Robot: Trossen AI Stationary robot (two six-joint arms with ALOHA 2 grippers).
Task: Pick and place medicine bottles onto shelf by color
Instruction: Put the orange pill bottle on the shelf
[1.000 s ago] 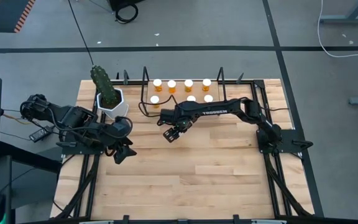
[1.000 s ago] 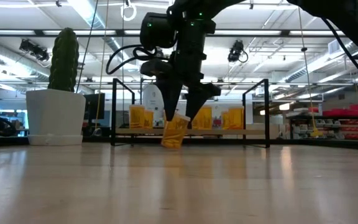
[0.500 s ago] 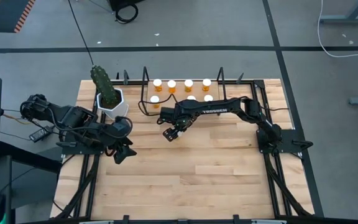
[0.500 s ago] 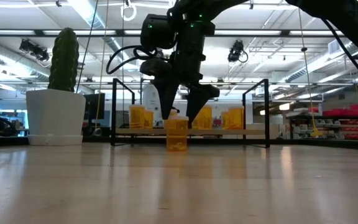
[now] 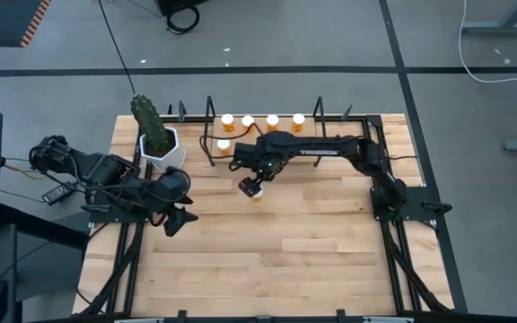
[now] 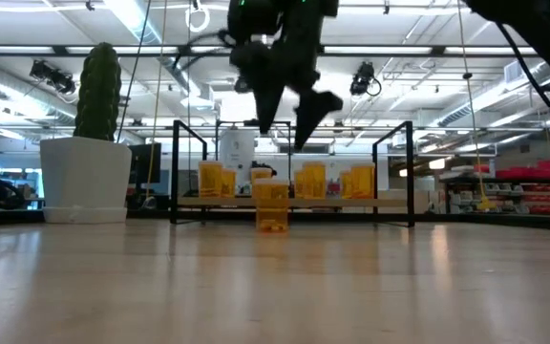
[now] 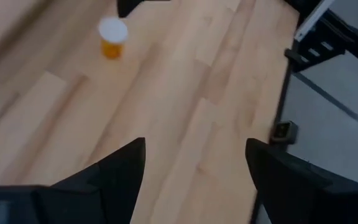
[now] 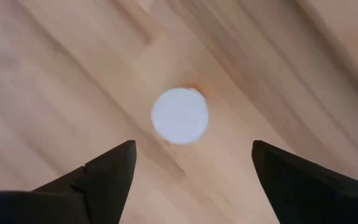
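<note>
One amber medicine bottle [image 6: 271, 205] with a white cap [image 8: 179, 116] stands upright on the table by its base, in front of the shelf. My right gripper [image 6: 280, 129] hangs open straight above it and touches nothing; in the high view it [image 5: 250, 185] covers part of the bottle [image 5: 258, 191]. The shelf [image 5: 238, 132] at the far edge carries the other bottles [image 5: 272, 119], some of them hidden under the right arm. My left gripper [image 5: 182, 221] waits open at the table's left, and its wrist view shows the lone bottle [image 7: 112, 37] farther off.
A white hexagonal pot with a cactus [image 5: 158, 144] stands left of the shelf, near the left arm. The shelf's black wire uprights [image 6: 411, 172] rise at both ends. Bare wood table [image 5: 294, 260] stretches toward the near edge.
My right gripper has stood the bottle up from a tilt onto the table, let go of it and risen straight up above it. The bottle stays upright where it was set down.
</note>
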